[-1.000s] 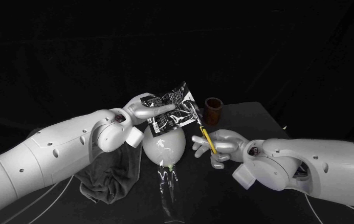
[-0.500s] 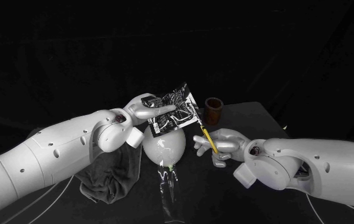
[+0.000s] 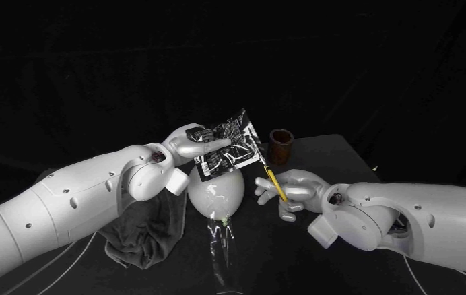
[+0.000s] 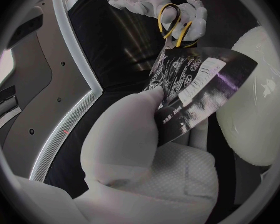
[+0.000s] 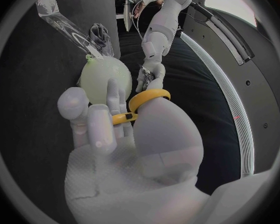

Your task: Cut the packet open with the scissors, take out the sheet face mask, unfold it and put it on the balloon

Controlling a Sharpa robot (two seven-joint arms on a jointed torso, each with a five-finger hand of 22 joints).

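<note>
My left hand (image 3: 192,143) holds the black-and-silver printed packet (image 3: 229,144) upright above the white balloon (image 3: 215,191). My right hand (image 3: 291,192) grips the yellow-handled scissors (image 3: 273,181), and their blades point up at the packet's lower right corner. In the left wrist view the packet (image 4: 196,90) is pinched by my left hand (image 4: 130,134), with the scissors (image 4: 175,25) in the right hand (image 4: 154,0) at its far edge and the balloon (image 4: 259,99) beside it. The right wrist view has the yellow handles (image 5: 145,103) around my right hand's fingers (image 5: 105,122), with the balloon (image 5: 102,77) beyond.
A brown cup (image 3: 281,145) stands behind the scissors on the table. A dark cloth (image 3: 144,233) lies under my left arm. A clear plastic strip (image 3: 221,254) runs from the balloon's neck toward the front edge.
The right hand with the scissors has edged slightly away from the packet. The left hand and packet have stayed still.
</note>
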